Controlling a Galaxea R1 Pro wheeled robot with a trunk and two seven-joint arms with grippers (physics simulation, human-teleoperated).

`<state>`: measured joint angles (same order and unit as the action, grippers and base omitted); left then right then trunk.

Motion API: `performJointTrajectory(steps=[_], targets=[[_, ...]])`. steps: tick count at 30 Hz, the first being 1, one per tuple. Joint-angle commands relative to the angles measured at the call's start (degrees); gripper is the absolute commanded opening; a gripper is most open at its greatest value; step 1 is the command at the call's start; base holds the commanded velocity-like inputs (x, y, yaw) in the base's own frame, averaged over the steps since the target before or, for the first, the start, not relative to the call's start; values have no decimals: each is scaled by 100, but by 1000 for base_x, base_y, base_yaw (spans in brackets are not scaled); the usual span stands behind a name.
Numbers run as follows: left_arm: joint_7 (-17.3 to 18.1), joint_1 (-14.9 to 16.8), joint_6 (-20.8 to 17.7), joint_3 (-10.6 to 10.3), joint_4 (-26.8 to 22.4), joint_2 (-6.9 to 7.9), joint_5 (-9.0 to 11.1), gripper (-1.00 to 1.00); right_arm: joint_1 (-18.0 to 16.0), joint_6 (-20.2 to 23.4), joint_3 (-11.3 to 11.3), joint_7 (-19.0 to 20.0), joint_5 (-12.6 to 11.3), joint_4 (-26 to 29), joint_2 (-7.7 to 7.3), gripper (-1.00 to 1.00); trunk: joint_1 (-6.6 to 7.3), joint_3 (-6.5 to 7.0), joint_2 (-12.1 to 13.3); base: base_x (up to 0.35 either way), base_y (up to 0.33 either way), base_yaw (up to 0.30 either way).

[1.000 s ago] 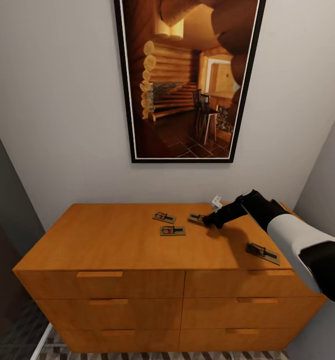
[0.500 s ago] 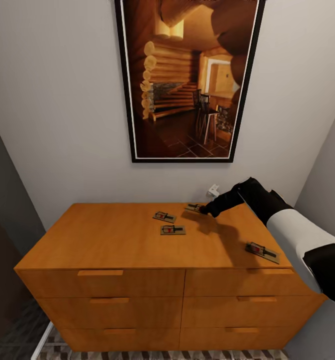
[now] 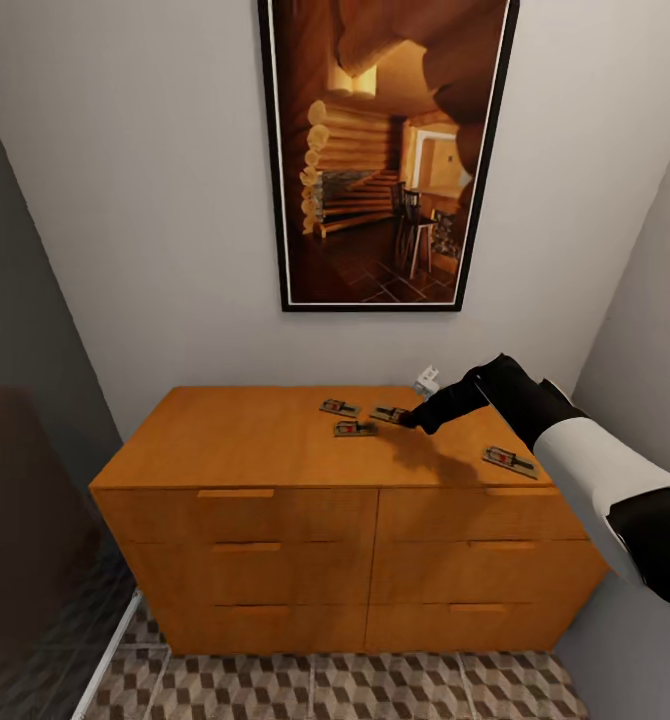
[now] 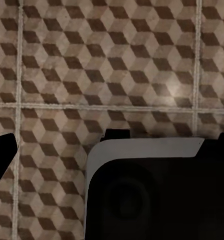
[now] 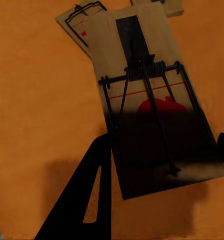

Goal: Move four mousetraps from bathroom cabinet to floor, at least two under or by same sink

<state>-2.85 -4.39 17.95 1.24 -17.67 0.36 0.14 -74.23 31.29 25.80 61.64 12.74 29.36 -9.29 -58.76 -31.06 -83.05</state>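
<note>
Atop the cabinet (image 3: 275,445), right gripper (image 3: 411,419) grips a mousetrap (image 5: 152,107).

a tall black-framed picture (image 3: 388,150) of a log cabin interior hangs on the plain pale grey wall (image 3: 155,200); a dim dark opening (image 3: 25,540) sits beside it.

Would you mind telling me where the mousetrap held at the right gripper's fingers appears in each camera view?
Head view: the held mousetrap is right of centre, at the right gripper, above the cabinet top's rear.
Right wrist view: the same mousetrap fills the centre between the dark fingers.
Left wrist view: not in it; patterned bathroom floor.
Shared landmark: the orange cabinet top.
</note>
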Motion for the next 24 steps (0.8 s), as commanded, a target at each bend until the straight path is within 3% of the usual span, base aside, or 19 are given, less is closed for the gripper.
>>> performJointTrajectory(steps=[1,24], targets=[[-5,-2,7,8,-8,-1,2,100,-3,46,13,24,9,11,-7,-100,3,-5,-3,-316,103,0],[-5,-2,7,3,-8,-1,3,100,-3,20,20,6,9,-81,-39,-100,3,-5,-3,-317,103,0]])
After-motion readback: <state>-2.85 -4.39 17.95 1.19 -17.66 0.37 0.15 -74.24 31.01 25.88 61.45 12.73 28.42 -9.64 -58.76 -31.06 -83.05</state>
